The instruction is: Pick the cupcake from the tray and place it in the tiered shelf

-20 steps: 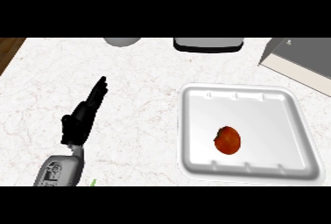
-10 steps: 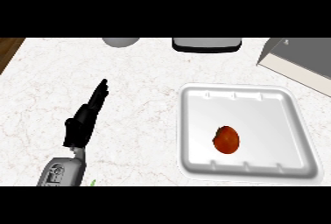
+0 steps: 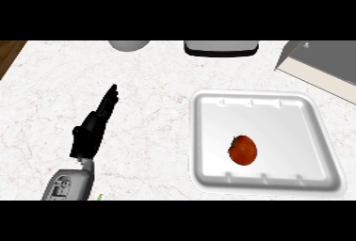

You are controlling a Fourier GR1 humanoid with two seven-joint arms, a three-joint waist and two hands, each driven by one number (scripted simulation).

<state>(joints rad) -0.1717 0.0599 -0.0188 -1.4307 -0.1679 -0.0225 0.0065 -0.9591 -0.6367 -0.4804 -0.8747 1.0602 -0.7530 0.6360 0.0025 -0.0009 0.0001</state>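
Looking steeply down on a white marble-patterned counter (image 3: 153,141), the view shows one arm only: a grey forearm (image 3: 68,184) entering from the lower edge at the left, ending in the black left hand (image 3: 94,129). Its fingers are straight and pressed together, pointing up and slightly rightward, with nothing held; it sits like a resting hand, apart from every object. The right hand is not in view.

Beyond the fingertips, at the far edge of the counter, sits part of a rounded grey object (image 3: 129,44). To the right of that is a light-topped, dark-edged appliance or container (image 3: 221,47), also cut off by the edge; what it is cannot be told.

Well to the right of the hand lies a white, shallow, square plastic tray (image 3: 306,103) with a raised rim. Inside it, toward the nearer half, sits the cupcake (image 3: 243,150), seen here as a small reddish-brown oval lump, alone and clear of the tray walls.

At the far right corner, beyond the tray, a grey boxy structure with a pale edge (image 3: 316,66) shows partly; this is probably the tiered shelf.

The pick looks not yet begun. To do it well, whichever hand reaches should come down over the tray rim, open wide around the cupcake, and close on its sides without pushing it against the wall
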